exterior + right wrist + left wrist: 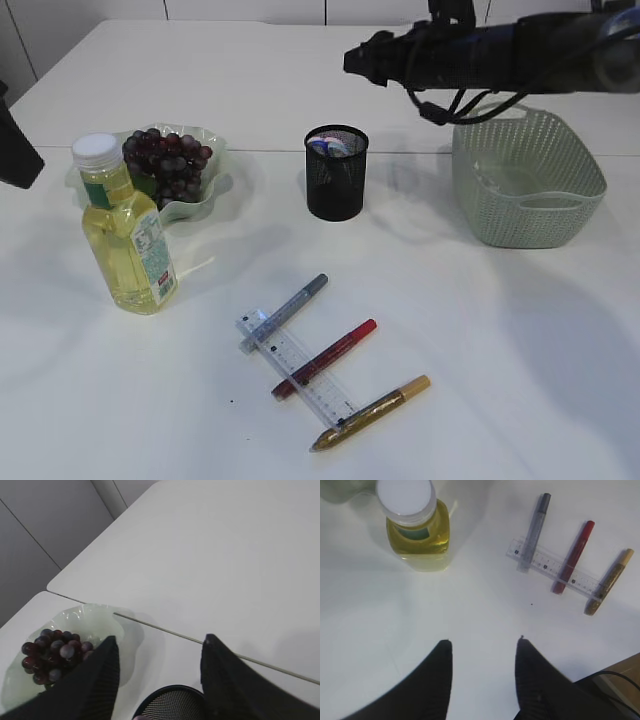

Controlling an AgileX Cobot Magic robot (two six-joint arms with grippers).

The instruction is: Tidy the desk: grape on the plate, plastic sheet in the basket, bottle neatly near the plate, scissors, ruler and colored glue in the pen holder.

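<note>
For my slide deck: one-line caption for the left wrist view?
Open left gripper hovers above table, bottle ahead, ruler under three glue pens.

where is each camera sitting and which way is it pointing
Exterior: in front of the table, slanting down; right arm crosses the top.
Left wrist: above the table, looking down at bottle, ruler; open left hand below.
Right wrist: high, tilted toward grapes, pen holder; open right hand.
Shared: both wrist views' items appear in exterior.
</note>
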